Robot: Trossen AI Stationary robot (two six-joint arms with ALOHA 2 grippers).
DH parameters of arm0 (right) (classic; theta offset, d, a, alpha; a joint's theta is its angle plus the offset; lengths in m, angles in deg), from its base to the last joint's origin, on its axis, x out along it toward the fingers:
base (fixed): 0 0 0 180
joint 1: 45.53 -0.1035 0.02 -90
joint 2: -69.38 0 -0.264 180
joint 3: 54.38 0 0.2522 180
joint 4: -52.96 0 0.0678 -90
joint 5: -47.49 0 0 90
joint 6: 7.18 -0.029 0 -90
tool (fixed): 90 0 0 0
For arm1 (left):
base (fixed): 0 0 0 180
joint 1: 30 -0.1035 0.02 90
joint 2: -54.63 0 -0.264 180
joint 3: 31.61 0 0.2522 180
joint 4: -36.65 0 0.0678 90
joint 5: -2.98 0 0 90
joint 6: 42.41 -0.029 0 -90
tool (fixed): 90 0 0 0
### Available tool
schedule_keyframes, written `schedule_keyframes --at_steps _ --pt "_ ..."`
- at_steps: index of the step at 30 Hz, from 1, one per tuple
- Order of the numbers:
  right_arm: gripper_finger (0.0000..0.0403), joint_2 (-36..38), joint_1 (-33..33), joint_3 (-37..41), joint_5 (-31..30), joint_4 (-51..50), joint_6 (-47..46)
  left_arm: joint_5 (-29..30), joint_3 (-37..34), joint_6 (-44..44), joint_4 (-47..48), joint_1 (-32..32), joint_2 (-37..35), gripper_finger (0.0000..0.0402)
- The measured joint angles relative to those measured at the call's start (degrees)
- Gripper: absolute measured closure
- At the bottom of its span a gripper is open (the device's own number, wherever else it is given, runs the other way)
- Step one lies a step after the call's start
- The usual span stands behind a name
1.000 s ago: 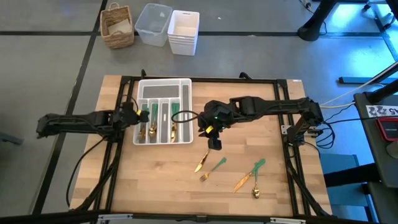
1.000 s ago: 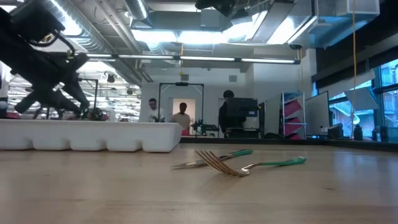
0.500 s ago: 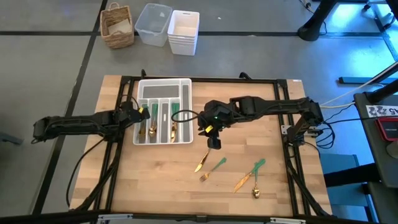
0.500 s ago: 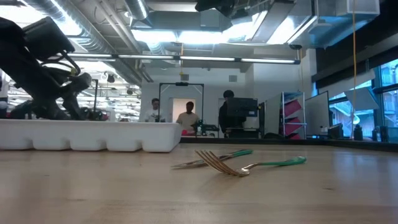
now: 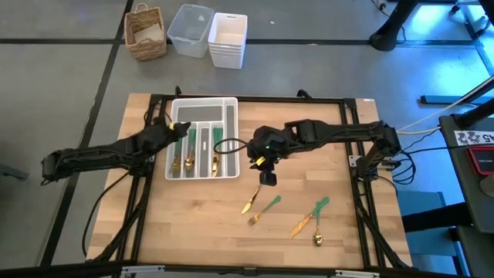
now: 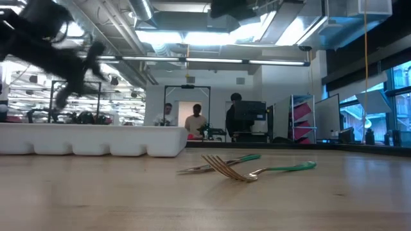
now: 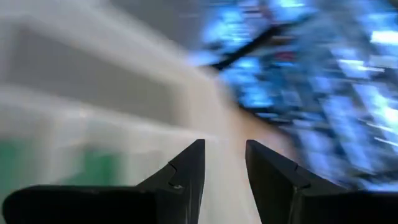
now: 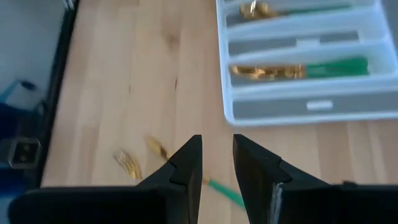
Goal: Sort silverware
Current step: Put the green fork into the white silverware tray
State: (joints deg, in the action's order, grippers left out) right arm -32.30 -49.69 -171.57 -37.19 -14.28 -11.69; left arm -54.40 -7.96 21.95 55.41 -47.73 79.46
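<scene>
Loose silverware with gold heads and green handles lies on the wooden table right of centre: a knife [image 5: 248, 202], a fork [image 5: 265, 209], another piece [image 5: 309, 218] and a spoon [image 5: 317, 235]. More silverware [image 5: 190, 158] lies in the slots of the white tray [image 5: 202, 104]. My left gripper [image 5: 179, 129] hovers open over the tray's left side, blurred in its wrist view [image 7: 224, 144]. My right gripper [image 5: 267, 179] hangs open above the table between the tray and the loose knife, pointing steeply down [image 8: 217, 138]. Nothing is between either pair of fingers.
On the floor beyond the far edge stand a wicker basket [image 5: 146, 32], a clear bin [image 5: 190, 29] and a white bin stack [image 5: 228, 38]. A black frame [image 5: 255, 98] runs around the table. People stand far behind in the low view [image 6: 196, 120].
My left gripper has swung from the tray's left rim toward the far edge and a little right, over the tray, rising and turning as it went. Its fingers stay open. My right gripper and the silverware have stayed where they were.
</scene>
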Motion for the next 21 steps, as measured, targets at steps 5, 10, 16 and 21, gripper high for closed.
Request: schedule_keyframes --at_steps 5,10,16,21 --pt "0.0311 -3.6 0.0 0.0 0.1 -5.7 2.4 -12.6 0.1 -13.5 -19.9 1.9 -0.6 0.0293" --pt "0.0311 -8.1 0.0 0.0 5.4 -8.8 4.6 -23.4 0.1 -18.5 -25.4 5.8 -0.3 0.0293" --pt "0.0311 -10.8 -2.9 0.0 13.7 -11.5 4.5 -26.0 0.1 -20.0 -24.1 10.8 1.2 0.0293" --pt "0.0311 -13.0 -8.2 0.0 12.0 -10.1 5.0 -26.0 0.1 -20.0 -20.2 12.6 3.2 0.0293"
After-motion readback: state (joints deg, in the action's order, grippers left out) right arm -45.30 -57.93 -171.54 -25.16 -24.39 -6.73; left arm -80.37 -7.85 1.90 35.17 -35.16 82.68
